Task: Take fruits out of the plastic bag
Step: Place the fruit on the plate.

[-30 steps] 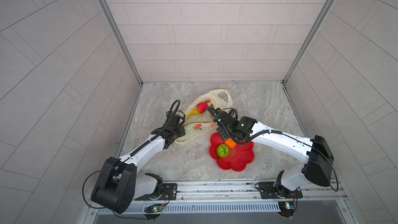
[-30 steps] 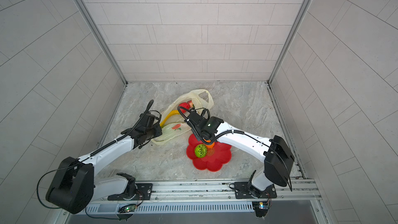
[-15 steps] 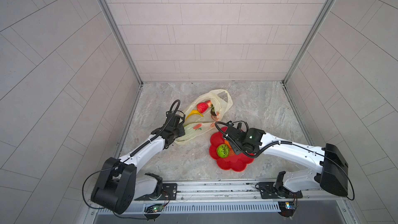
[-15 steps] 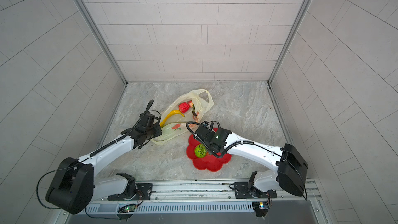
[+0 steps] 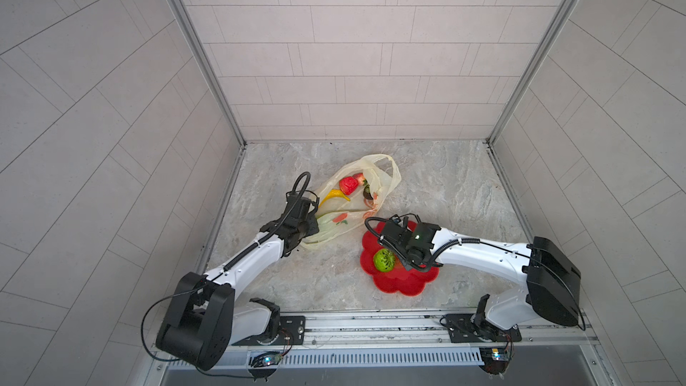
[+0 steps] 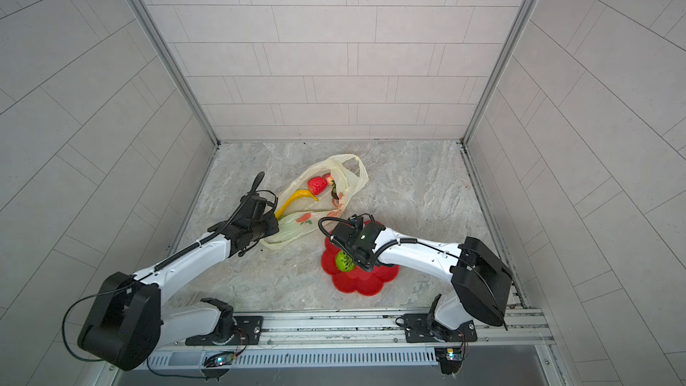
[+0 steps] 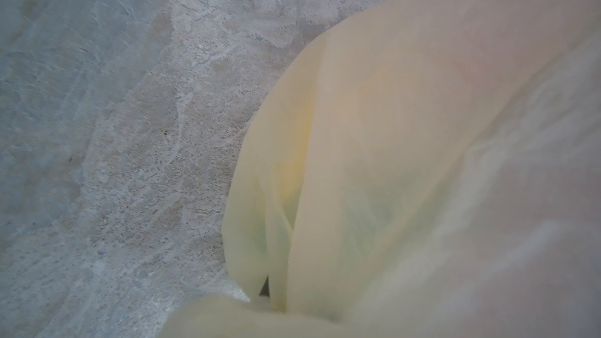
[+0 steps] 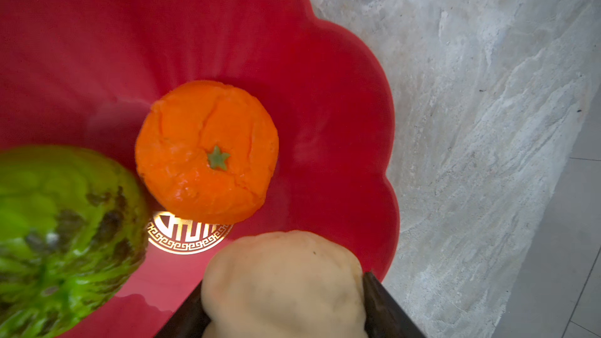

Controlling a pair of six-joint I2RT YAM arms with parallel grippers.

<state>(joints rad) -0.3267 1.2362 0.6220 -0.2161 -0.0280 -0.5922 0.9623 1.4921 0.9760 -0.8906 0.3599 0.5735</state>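
My right fingers (image 8: 383, 307) clamp the cream bulb (image 8: 283, 284) from both sides. It hangs over the red plate (image 8: 325, 92), just inside the plate's rim, near the orange (image 8: 208, 151) but apart from it. The drop I judge next is straight down onto bare plate. The green ball (image 8: 61, 229) sits on the plate right beside the orange.

My left fingers (image 5: 313, 227) look pinched on a gathered fold of the plastic bag (image 5: 352, 213), which lies on the desk (image 5: 445, 187) just beyond the plate.

- **On or over the plate:** one orange, one green ball, one bulb.
- **In the bag:** one banana (image 5: 334, 195), roughly broadside to the plate, on the bag's side farthest from it; two red pieces (image 5: 348, 184), touching; one dark fruit (image 5: 367, 193); and one pale green lump (image 6: 287, 226) under the film.
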